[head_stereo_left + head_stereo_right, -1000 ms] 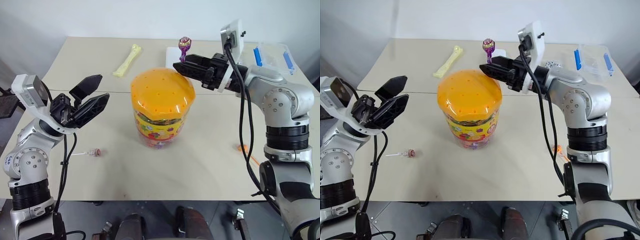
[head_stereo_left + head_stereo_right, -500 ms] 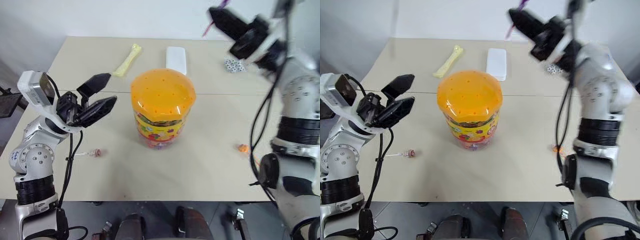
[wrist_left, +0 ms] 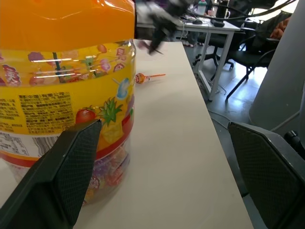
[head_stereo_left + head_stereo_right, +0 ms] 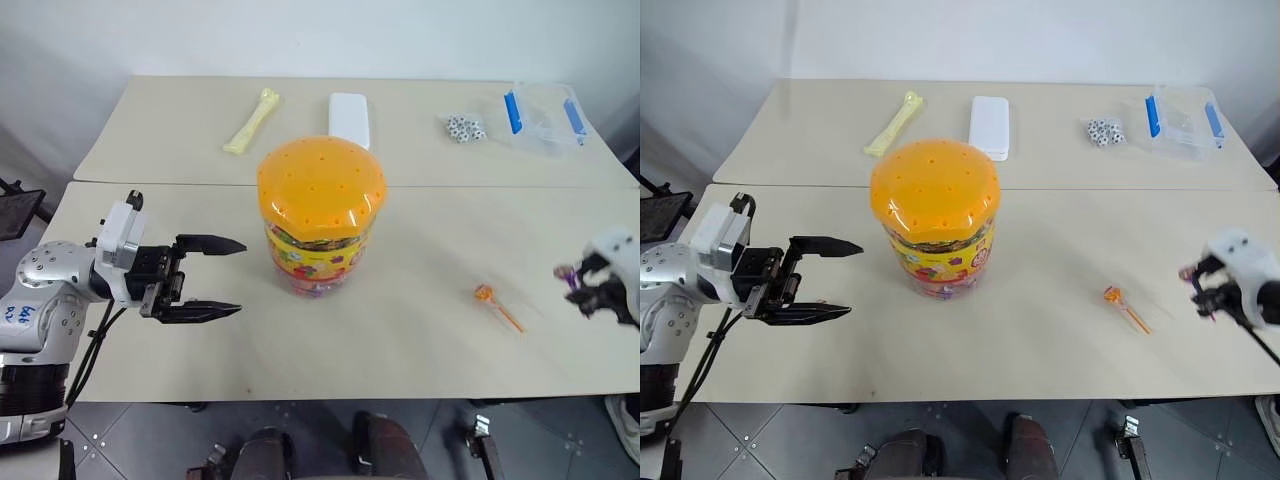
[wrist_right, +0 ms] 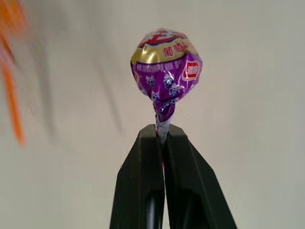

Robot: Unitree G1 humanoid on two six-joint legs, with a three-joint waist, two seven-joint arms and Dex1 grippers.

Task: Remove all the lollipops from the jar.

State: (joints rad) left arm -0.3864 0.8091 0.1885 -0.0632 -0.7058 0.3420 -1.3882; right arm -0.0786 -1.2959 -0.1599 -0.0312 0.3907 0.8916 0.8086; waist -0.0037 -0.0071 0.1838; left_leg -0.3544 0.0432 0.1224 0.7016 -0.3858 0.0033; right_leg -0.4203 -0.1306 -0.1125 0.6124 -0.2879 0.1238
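The jar (image 4: 320,215), a clear tub with a domed orange lid and a yellow label, stands mid-table. My left gripper (image 4: 242,278) is open and level, pointing at the jar's left side from a short gap; the jar (image 3: 62,95) looms close in the left wrist view. My right gripper (image 4: 572,282) hovers low near the table's right edge, shut on the stick of a purple-wrapped lollipop (image 5: 166,62). An orange-stick lollipop (image 4: 484,294) lies on the table right of the jar.
Along the back of the table lie a pale yellow bone toy (image 4: 252,120), a flat white box (image 4: 350,118), a small heap of dice (image 4: 462,127) and a clear box with blue latches (image 4: 545,112).
My right arm swung from above the jar's lid out to the right and down, carrying the purple lollipop. My left gripper dropped and turned level toward the jar.
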